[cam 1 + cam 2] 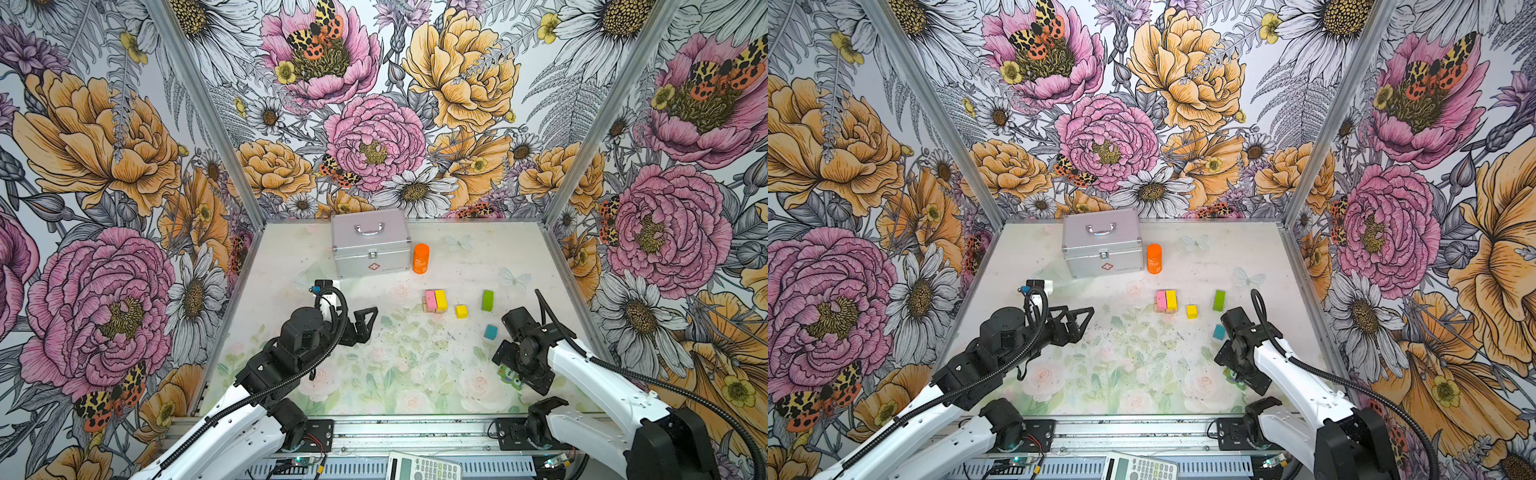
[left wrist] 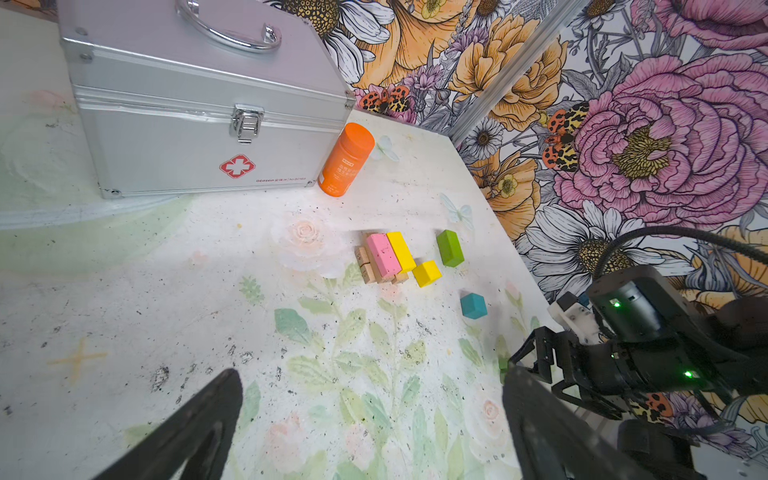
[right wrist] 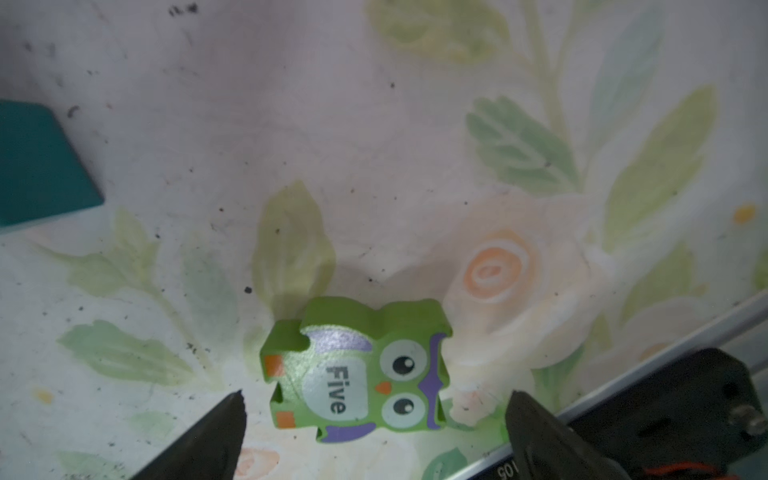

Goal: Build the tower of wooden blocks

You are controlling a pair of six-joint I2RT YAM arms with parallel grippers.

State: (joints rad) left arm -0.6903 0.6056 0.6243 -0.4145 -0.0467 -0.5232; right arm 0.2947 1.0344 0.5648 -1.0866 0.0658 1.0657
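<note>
1. Table (image 1: 465,266): flower-printed surface carrying every item. The blocks lie right of centre.
2. Metal case (image 1: 370,249): closed, at the back of the table, well apart from the blocks.
3. Left end effector (image 2: 372,374): open and empty. It hangs above bare table, left of the blocks and well apart from them.
4. Right end effector (image 3: 376,395): open, with one jaw on each side of the owl piece near the front right edge of the table. A gap shows at both jaws and no contact is visible.
5. Orange bottle (image 1: 420,258): upright, just beside the case.
6. Tower (image 2: 386,259): judged barely begun. Tan planks (image 2: 365,266) lie flat on the table. A pink plank (image 2: 384,253) and a yellow bar (image 2: 401,251) rest side by side across them.
7. Green bar (image 2: 450,248): on the table to the right of the tower, apart from it.
8. Owl piece (image 3: 357,374): face up on the table between the right jaws.
   - Handling, as a judgement: light, rigid painted wood. The paint is probably smooth, so a shallow pinch may slip.
   - Grip the two straighter opposite edges at mid-length and avoid the notched corners.
9. Yellow cube (image 2: 427,273): near the tower's front corner.
10. Teal cube (image 2: 473,305): between the yellow cube and the owl piece. Both cubes offer flat parallel faces and should be easy to grip squarely.
</note>
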